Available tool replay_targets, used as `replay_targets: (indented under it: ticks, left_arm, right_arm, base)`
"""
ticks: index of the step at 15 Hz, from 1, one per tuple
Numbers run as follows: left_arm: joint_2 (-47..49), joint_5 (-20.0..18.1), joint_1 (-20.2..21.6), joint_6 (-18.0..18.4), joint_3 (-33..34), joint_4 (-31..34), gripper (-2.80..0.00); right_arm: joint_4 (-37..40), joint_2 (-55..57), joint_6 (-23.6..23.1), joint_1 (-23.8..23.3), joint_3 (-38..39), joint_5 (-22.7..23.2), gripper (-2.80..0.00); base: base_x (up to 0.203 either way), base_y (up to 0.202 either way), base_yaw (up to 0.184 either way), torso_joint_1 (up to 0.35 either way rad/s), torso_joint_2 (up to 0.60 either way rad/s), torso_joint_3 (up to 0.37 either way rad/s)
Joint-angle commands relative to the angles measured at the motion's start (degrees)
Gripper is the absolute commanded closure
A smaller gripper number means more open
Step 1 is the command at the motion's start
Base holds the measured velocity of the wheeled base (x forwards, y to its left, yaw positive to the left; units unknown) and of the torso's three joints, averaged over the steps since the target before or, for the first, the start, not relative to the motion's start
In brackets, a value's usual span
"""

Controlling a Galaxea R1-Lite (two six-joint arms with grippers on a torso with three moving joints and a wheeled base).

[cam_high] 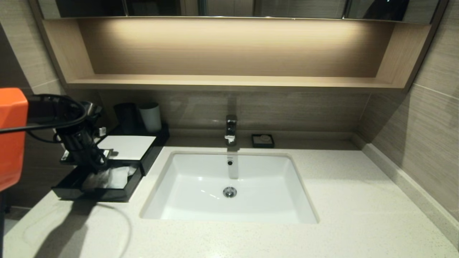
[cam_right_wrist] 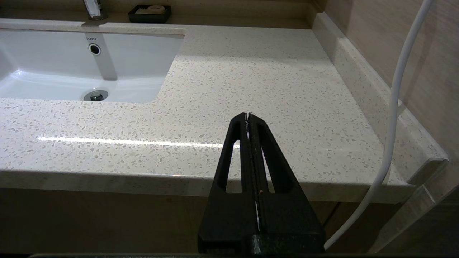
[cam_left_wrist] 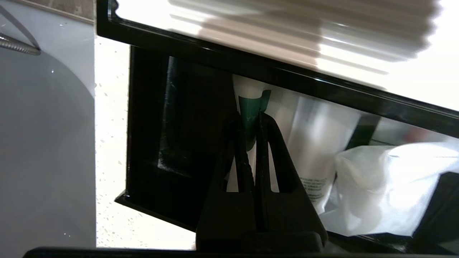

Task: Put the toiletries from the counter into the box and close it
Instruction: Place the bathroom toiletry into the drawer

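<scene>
A: What can't you make out at the left gripper (cam_left_wrist: 250, 118)?
B: In the head view its tips are lost against the dark drawer (cam_high: 71, 188). The wrist view shows them: the fingers (cam_left_wrist: 233, 150) are drawn narrow, with a slim sleeve (cam_left_wrist: 251, 107) showing green in the slit between them. It looks pinched there, though the sleeve's lower end is hidden behind the fingers.

A: And the arm's pose?
B: The left arm comes in from the left edge, its orange cover cut off by the frame, wrist bent down so the gripper hangs over the open drawer, just in front of the box (cam_high: 127, 147).

A: What lies in the drawer?
B: Beside the gripped sleeve, a second clear sleeve (cam_left_wrist: 315, 150) with small green print, then the soft white sachet (cam_left_wrist: 380, 186) touching it. A third sleeve I cannot pick out. The far end of the drawer is cut off.

A: The box itself?
B: Black, with a white top panel, on the counter (cam_high: 340, 200) left of the sink (cam_high: 229, 186); drawer pulled out toward the counter's front.

A: The right gripper (cam_right_wrist: 248, 116)?
B: Parked off the counter's front edge, blades pressed together, empty.
</scene>
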Motion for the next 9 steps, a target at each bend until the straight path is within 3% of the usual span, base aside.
replay_targets:
  ticks: [1, 9]
  left_arm:
    - [0.47, 0.52, 0.56, 0.1, -0.01, 0.3, 0.0]
    - [0.64, 1.58, 1.44, 0.64, -0.01, -0.32, 0.0]
  right_arm:
    - [0.0, -0.09, -0.02, 0.01, 0.09, 0.0, 0.0]
    - [0.0, -0.09, -0.02, 0.01, 0.09, 0.0, 0.0]
  base:
    - [0.0, 0.0, 0.0, 0.0, 0.0, 0.0]
    - [0.0, 0.0, 0.0, 0.0, 0.0, 0.0]
